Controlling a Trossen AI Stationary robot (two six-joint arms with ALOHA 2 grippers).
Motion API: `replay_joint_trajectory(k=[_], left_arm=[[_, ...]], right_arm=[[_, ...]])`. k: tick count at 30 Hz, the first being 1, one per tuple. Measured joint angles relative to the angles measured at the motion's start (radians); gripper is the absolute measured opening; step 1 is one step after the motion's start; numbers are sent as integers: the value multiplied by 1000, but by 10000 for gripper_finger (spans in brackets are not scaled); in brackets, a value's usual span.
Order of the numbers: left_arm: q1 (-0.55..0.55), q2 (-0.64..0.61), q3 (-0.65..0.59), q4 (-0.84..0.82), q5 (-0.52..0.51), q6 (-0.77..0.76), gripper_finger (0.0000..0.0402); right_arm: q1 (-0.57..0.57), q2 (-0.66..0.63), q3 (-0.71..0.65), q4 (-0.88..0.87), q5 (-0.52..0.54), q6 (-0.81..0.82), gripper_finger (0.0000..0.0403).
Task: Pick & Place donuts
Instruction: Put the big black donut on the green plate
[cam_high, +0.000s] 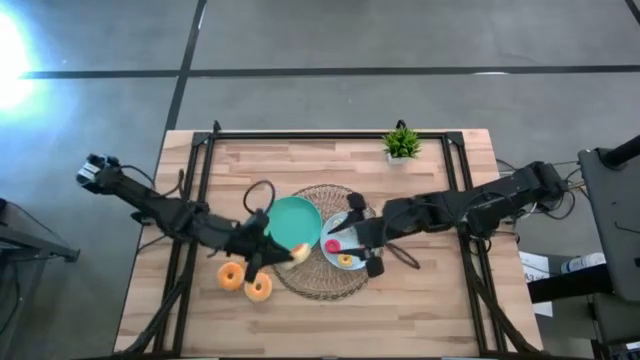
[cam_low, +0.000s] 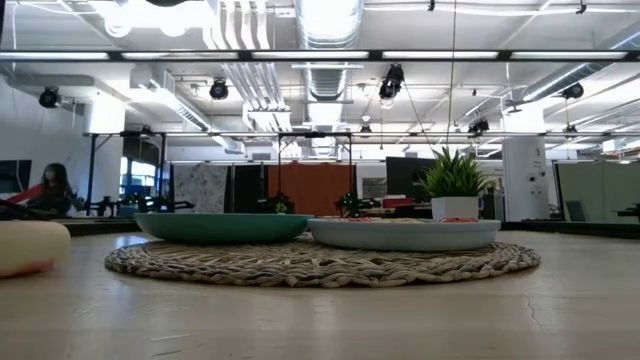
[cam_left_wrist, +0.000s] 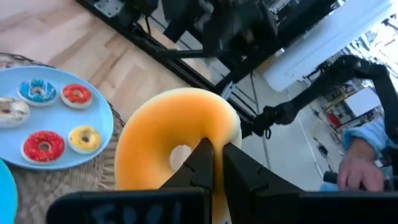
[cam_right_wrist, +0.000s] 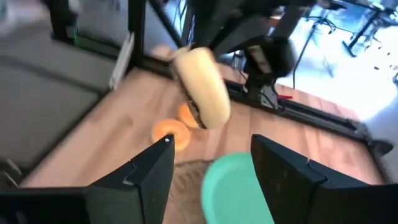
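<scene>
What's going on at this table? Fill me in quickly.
The robot is moving toy donuts onto plates. The left end effector is shut on a large orange donut, held in the air near the green plate on the woven mat. The right end effector is open, waiting over the light-blue plate, which already holds several small donuts. Two more large donuts lie on the table.

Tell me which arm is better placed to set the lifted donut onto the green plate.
Left. The left gripper is shut on the large donut, right at the green plate's edge. The right gripper is open, holding nothing, over the light-blue plate.
</scene>
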Motion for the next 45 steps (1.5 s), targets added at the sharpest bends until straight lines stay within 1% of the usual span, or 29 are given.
replay_joint_trajectory(k=[3, 6, 8, 11, 17, 23, 31, 37, 42, 45], left_arm=[[52, -8, 1, -3, 65, 7, 0], [66, -5, 1, -26, 96, 7, 0], [65, -5, 0, -48, 104, 7, 0], [67, -5, 0, -51, 104, 16, 0], [112, -5, 0, -51, 109, 43, 0], [178, -1, 0, -48, 195, 54, 0], [198, -1, 0, -45, 214, 66, 0], [199, -1, 0, -46, 210, 68, 1], [207, 0, 0, -53, 207, 67, 11], [209, 0, 0, -63, 205, 65, 13]], right_arm=[[-3, 74, 114, -120, 5, -80, 205], [-10, 131, 203, -235, 16, -81, 206], [-14, 150, 234, -268, 18, -82, 206], [-14, 169, 257, -269, 19, -88, 206], [-17, 209, 301, -256, 0, -171, 206], [-26, 236, 332, -241, -2, -235, 206], [-52, 238, 334, -243, -7, -238, 206], [-85, 252, 333, -230, -103, -234, 206], [-87, 283, 333, -226, -137, -226, 206], [-90, 287, 333, -202, -138, -230, 206]])
